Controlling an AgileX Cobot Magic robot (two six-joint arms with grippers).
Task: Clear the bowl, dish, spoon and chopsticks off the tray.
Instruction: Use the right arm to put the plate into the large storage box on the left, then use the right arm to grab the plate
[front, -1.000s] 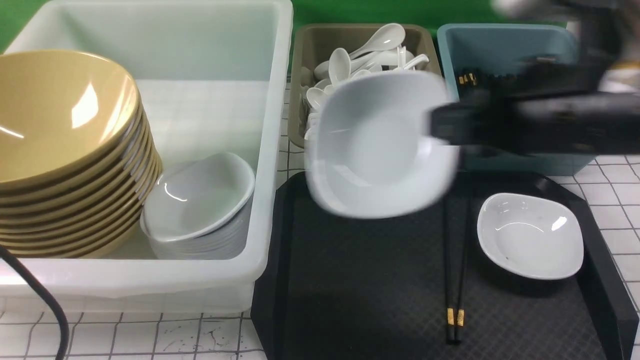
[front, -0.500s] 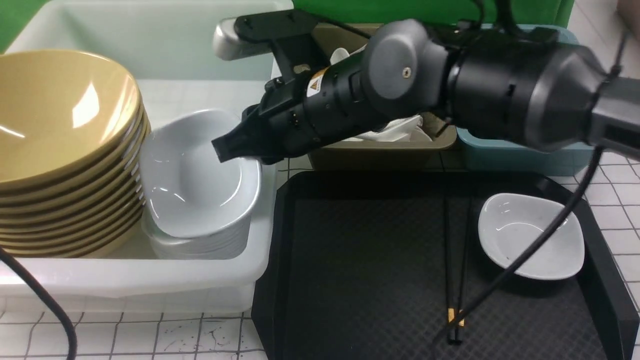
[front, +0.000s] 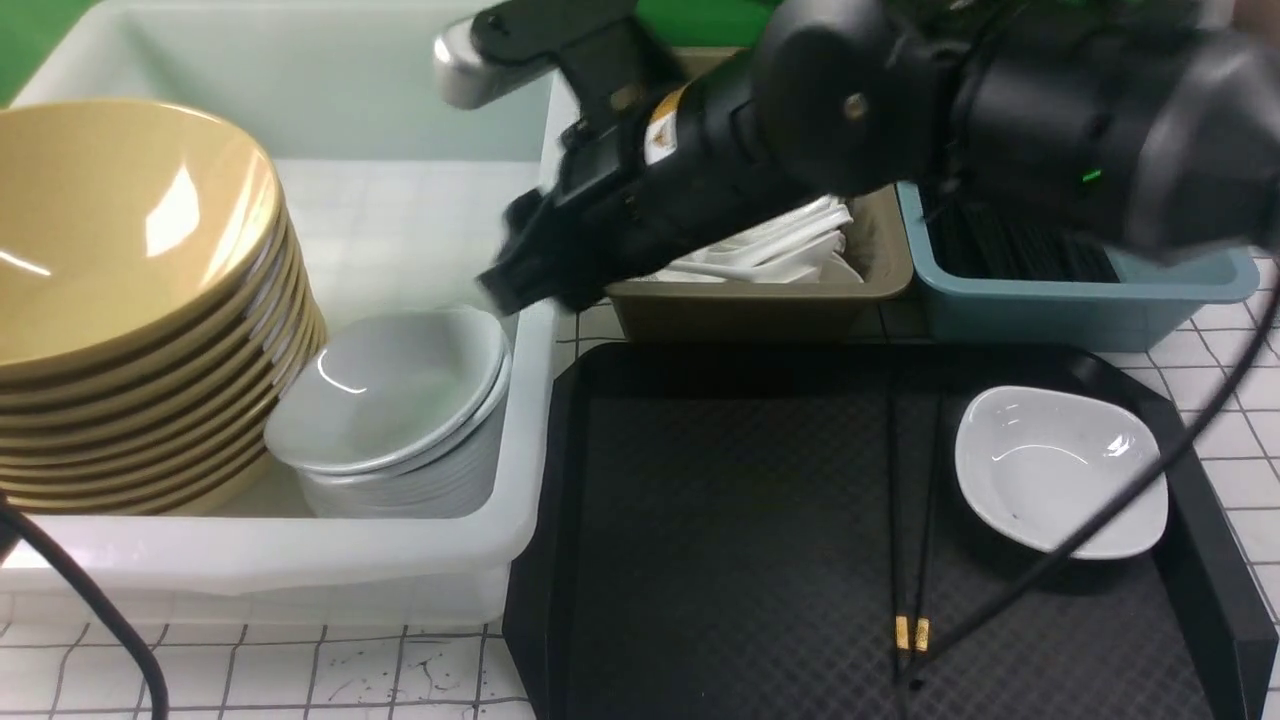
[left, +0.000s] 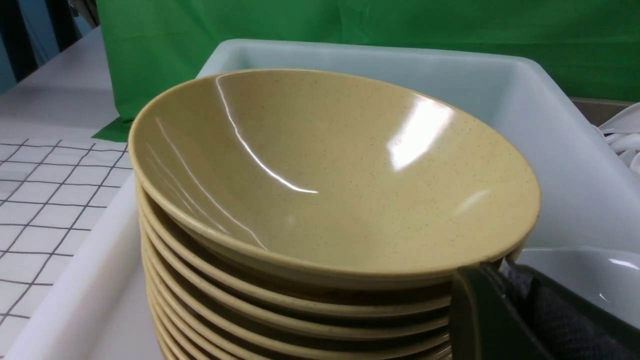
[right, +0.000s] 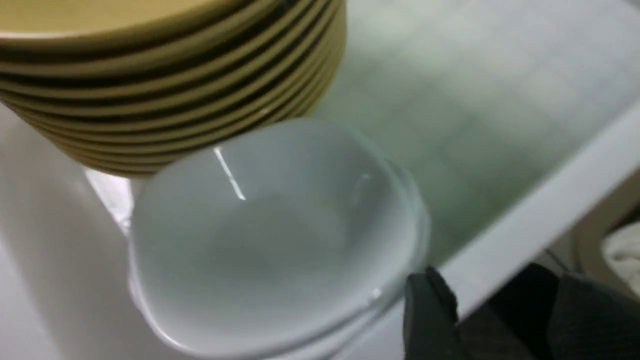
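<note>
Dish (front: 390, 385) rests on the stack (front: 400, 490) just below the right claw (front: 497, 290).

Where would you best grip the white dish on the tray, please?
Probably the far-right rim, from above, one finger inside: the dish sits upright and shallow, its thin lip raised, and the chopsticks lie close on its left.

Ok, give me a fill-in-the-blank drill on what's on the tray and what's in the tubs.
On the tray, the white dish lies to the ____ of the chopsticks.
The brown tub holds white ____.
In the white tub, beside the stacked dishes, stand yellow ____.
Missing: right; spoons; bowls.
</note>
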